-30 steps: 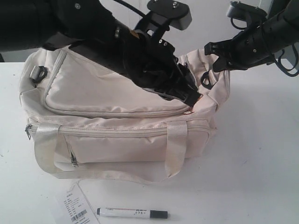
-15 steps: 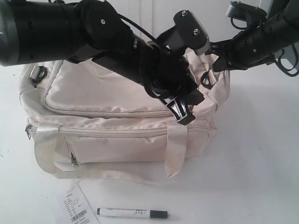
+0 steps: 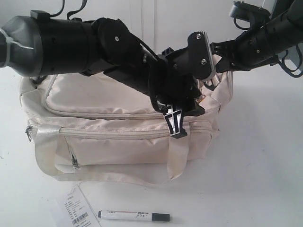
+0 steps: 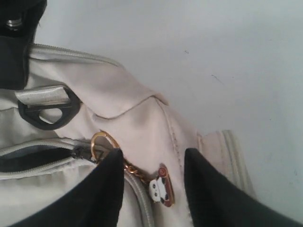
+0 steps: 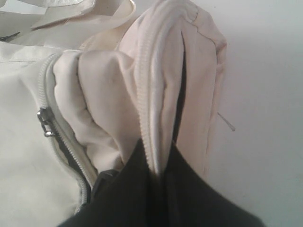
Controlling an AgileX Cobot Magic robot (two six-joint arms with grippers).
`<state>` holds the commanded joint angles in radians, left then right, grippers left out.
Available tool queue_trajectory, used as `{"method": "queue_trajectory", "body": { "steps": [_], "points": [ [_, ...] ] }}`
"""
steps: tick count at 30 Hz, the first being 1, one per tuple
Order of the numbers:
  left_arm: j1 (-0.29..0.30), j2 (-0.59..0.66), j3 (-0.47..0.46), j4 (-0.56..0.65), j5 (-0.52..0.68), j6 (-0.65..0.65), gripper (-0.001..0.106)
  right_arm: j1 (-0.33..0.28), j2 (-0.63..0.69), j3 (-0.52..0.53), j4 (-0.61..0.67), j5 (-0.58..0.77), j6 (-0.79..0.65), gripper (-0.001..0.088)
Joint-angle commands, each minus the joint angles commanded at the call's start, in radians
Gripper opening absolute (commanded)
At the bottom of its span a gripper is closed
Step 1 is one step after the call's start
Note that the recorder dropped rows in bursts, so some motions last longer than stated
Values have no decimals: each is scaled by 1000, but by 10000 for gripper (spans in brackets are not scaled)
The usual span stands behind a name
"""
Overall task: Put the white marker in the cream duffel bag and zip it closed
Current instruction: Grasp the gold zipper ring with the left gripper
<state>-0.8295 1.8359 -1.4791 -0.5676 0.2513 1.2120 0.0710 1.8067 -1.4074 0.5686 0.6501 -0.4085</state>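
Observation:
The cream duffel bag [image 3: 94, 94] stands on the white table with its front toward the camera. The white marker [image 3: 134, 216], with a dark cap, lies on the table in front of the bag. My left gripper [image 3: 176, 124] reaches across the bag's right top corner and points sideways. It is open [image 4: 154, 163], and the zipper's gold ring and small charm [image 4: 161, 189] hang between its fingers [image 4: 102, 189]. A dark gap shows along the zipper beside the slider [image 4: 83, 152]. My right gripper [image 3: 214, 53] is shut on a fold of the bag's end fabric [image 5: 156, 142].
A paper tag with a barcode [image 3: 75, 210] lies just left of the marker. A black buckle [image 4: 47, 106] sits on the bag's end. One strap handle hangs over the bag's front. The table edge runs behind the bag.
My left arm has swung its wrist around; the gripper stayed at the top zipper's right end, pointing sideways. The right gripper and marker have stayed put.

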Motion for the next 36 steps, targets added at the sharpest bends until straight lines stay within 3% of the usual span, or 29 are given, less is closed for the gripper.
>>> {"method": "queue_trajectory", "body": {
  "steps": [8,26,28,34,36],
  "points": [
    [0,42,0,0,-44,130,483,0,0,0,0,0,0,0],
    [0,100,0,0,-221,151,470,0,0,0,0,-2,0,0],
    [0,100,0,0,-234,151,389,0,0,0,0,-2,0,0],
    [0,125,0,0,-234,151,0,0,0,0,0,-2,0,0],
    [0,122,0,0,-235,134,0,0,0,0,0,-2,0,0]
  ]
}}
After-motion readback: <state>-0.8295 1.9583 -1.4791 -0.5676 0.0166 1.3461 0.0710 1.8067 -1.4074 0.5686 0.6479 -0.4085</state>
